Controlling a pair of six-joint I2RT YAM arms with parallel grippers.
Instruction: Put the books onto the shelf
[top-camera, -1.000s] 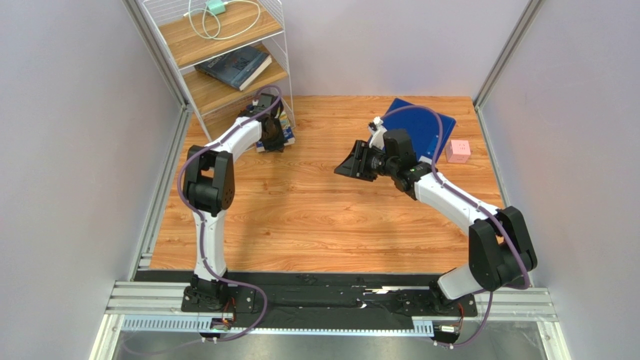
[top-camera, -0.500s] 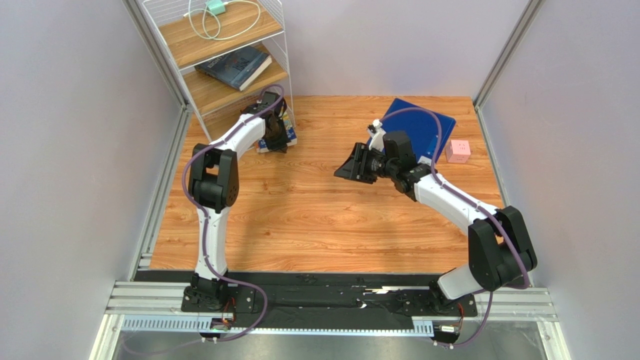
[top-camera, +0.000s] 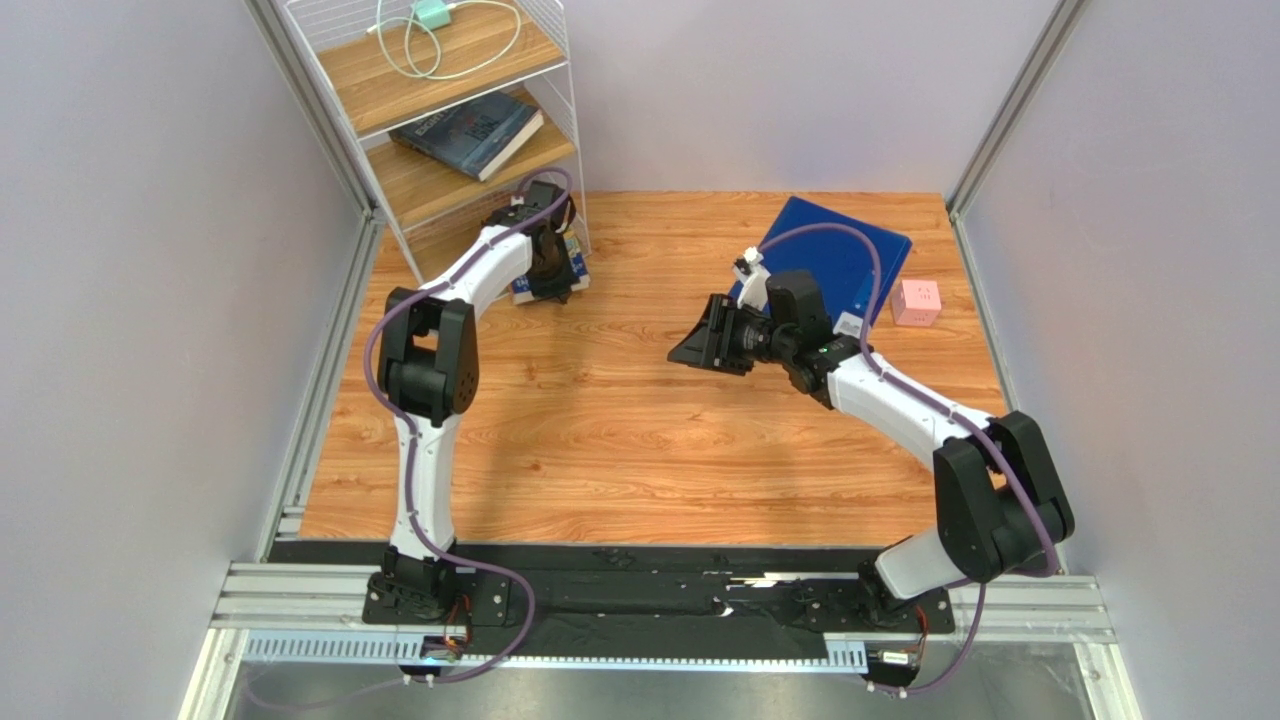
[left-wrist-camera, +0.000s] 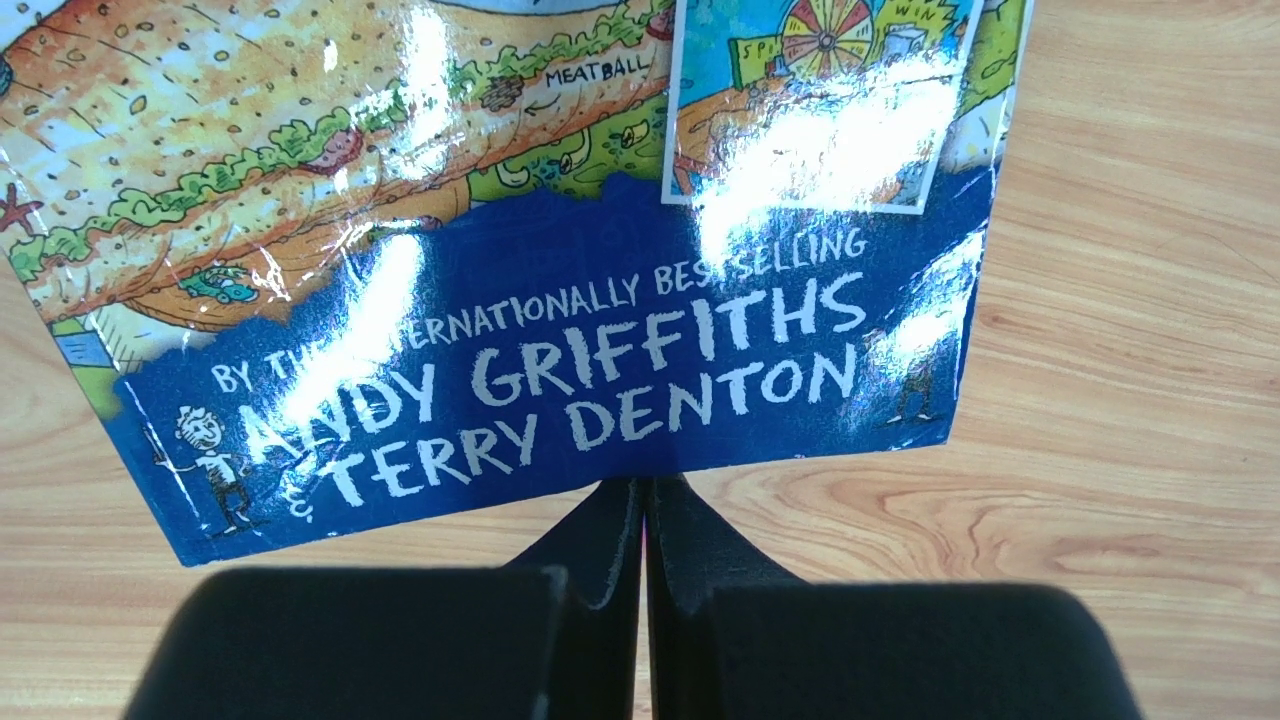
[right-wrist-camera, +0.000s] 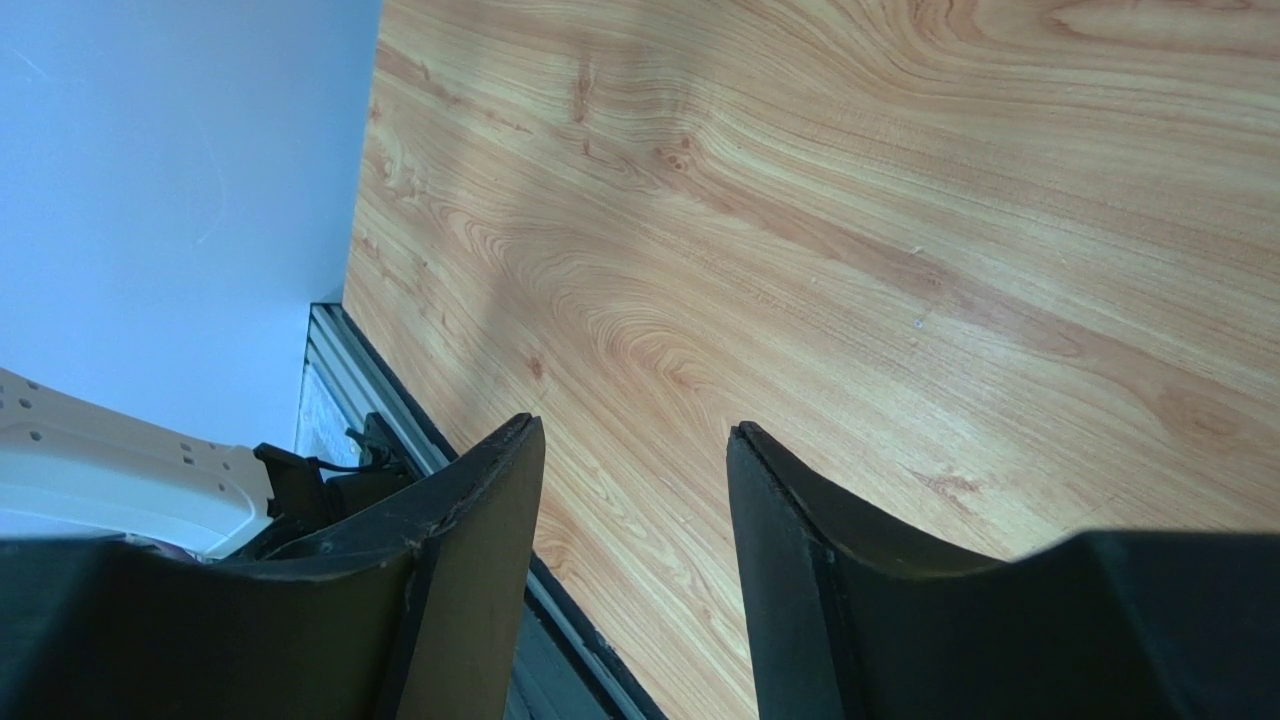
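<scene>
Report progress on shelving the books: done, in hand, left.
Done: one dark book lies on the shelf. In hand: the shut left gripper has its tips at the edge of the blue cartoon book, on the table by the shelf's foot; the right gripper is open, empty. Left: that book and any beneath it; the count is hidden.

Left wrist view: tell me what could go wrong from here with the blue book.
1. The left hand is shut, with its tips only at the near edge of the blue book, not around it. It may push the book or slide off the glossy cover rather than lift it.
2. The book lies right beside the foot of the shelf, so raising it from there could knock the wire frame.
</scene>
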